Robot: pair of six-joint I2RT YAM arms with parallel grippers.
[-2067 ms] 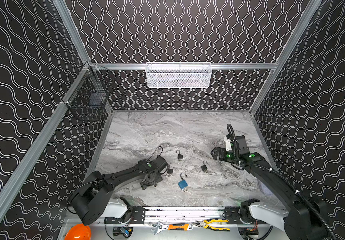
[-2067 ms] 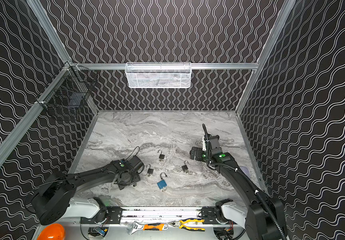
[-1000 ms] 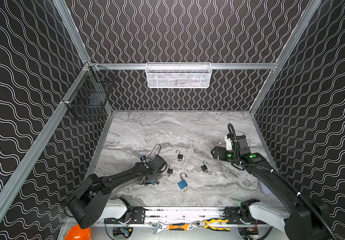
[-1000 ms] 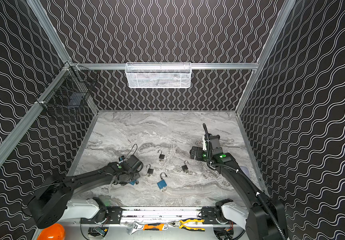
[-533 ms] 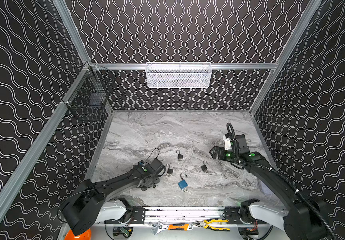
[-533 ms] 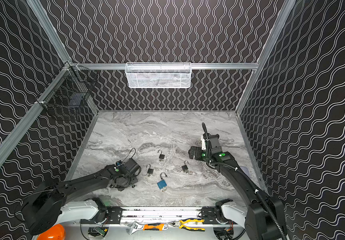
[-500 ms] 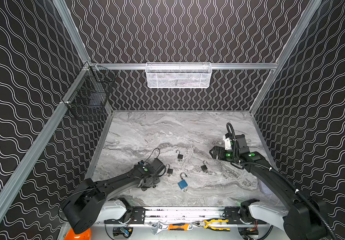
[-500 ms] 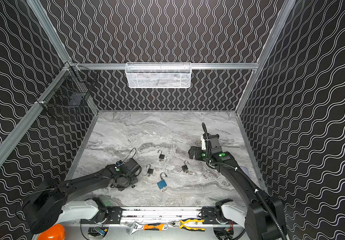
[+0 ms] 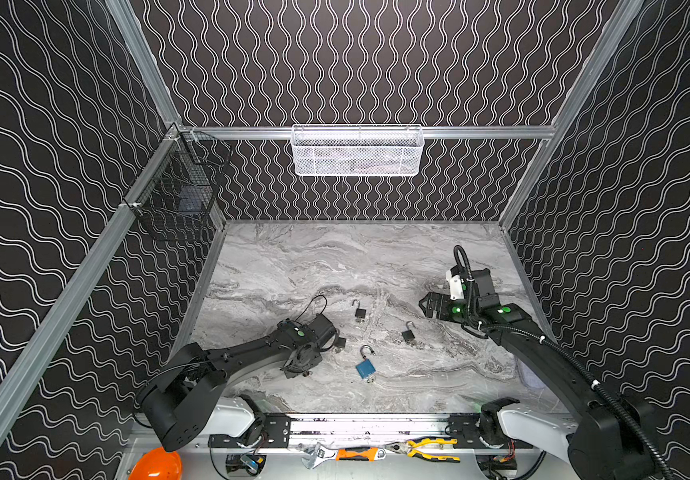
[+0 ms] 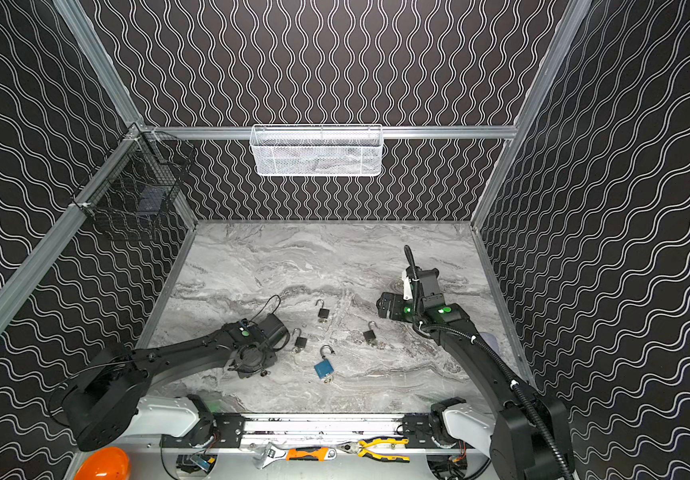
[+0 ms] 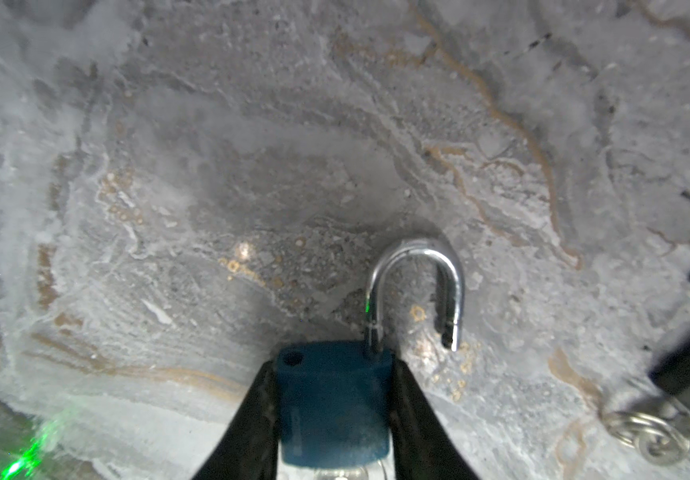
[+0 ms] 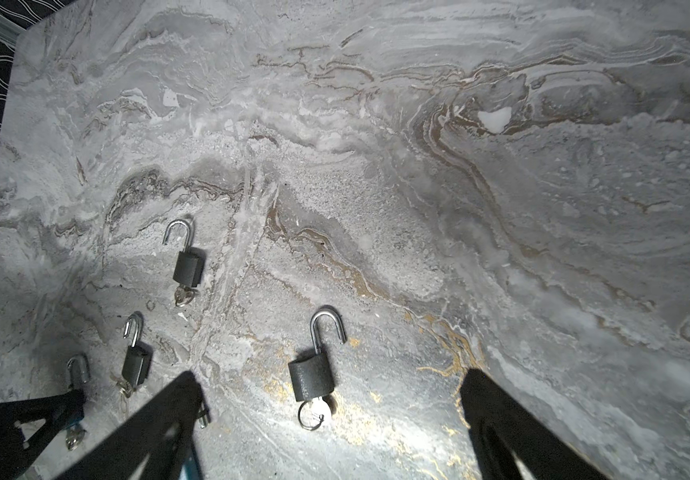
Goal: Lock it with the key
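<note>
Left wrist view, left pincer (image 11: 333, 365): two black fingers (image 11: 254, 424) pressed against both flanks of the blue lock (image 11: 333, 409); clamped on it.
blue lock: body between the fingers, close over the marble at the front left of the table (image 9: 335, 257); the left arm (image 9: 243, 357) hides its body in both top views.
shackle (image 11: 371, 303): swung open, one leg seated in the body, the free end out beside it.
key (image 12: 71, 440): at the body's base, opposite the shackle; in the left wrist view only a silver glint between the fingers.
near black lock (image 9: 340, 343): flat on the table just beside the left pincer, shackle open, key ring at its base.
loose blue lock (image 9: 365, 368): flat on the table right of the left pincer and apart from it, shackle open, key in its base.
back black lock (image 9: 360, 311): farther back, shackle open, key in its base.
right black lock (image 9: 408, 335): between the loose blue lock and the right pincer (image 9: 423, 306), touching neither, shackle open, key and ring at its base.
right pincer: jaws spread wide with nothing between them, above the table's right side, tips toward the locks.
white basket (image 9: 356, 151): hung on the rear rail (image 9: 480, 132).
black basket (image 9: 177, 199): hung on the left rail (image 9: 86, 266).
pliers (image 9: 434, 448), wrench (image 9: 317, 451): in front of the table's near edge; orange cap (image 9: 156, 465) farther left.
</note>
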